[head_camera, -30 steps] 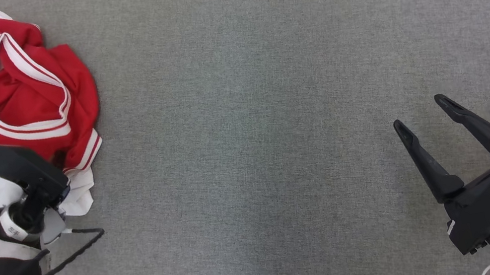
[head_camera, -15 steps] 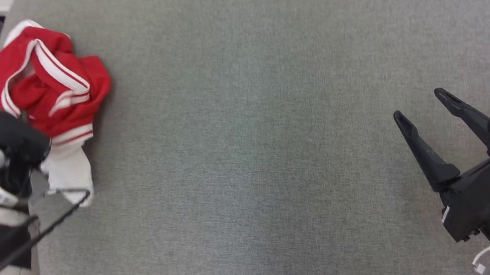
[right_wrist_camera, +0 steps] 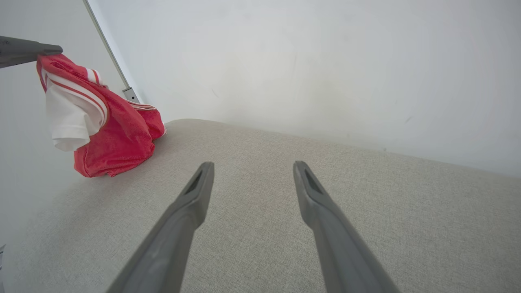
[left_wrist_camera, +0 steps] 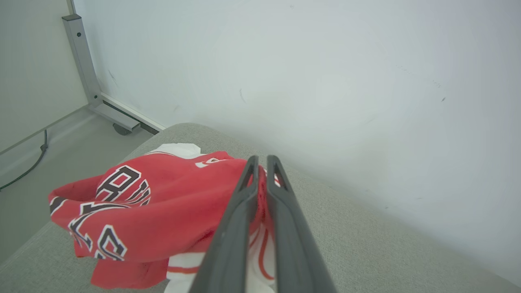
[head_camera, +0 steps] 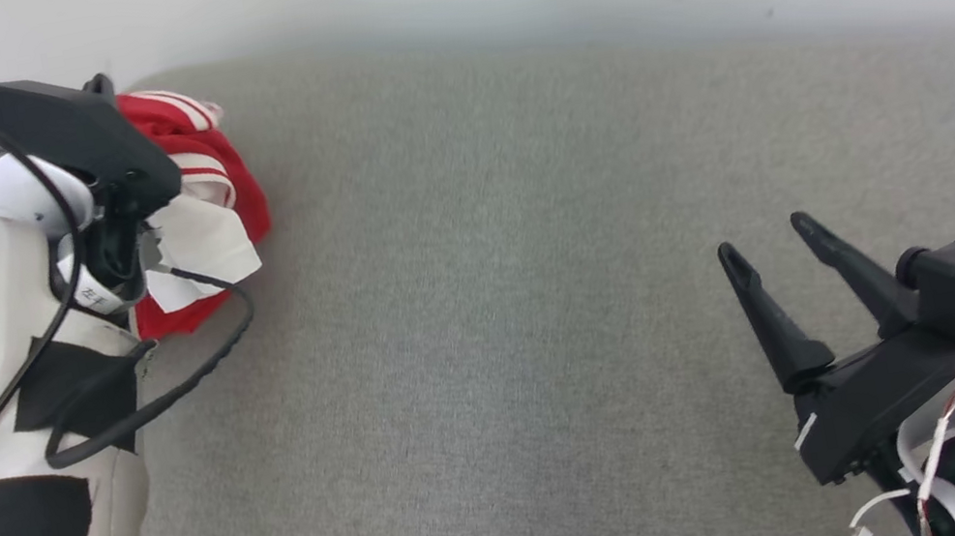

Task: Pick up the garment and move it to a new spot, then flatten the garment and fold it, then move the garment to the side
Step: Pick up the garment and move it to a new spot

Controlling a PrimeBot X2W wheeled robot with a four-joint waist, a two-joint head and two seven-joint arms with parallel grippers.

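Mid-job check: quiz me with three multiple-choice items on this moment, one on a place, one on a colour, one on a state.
1. Where is the jersey on the grey surface? A centre; B far left corner; C near edge, in front of the robot.
2. Its main colour? A blue; B green; C red.
3. The left gripper is: A shut on the jersey; B open above it; C flat on the surface, empty.

Answers: 1 B, it sits by the corner next to the wall. 2 C, red cloth with white trim. 3 A, the fingers pinch red cloth, which hangs from them.
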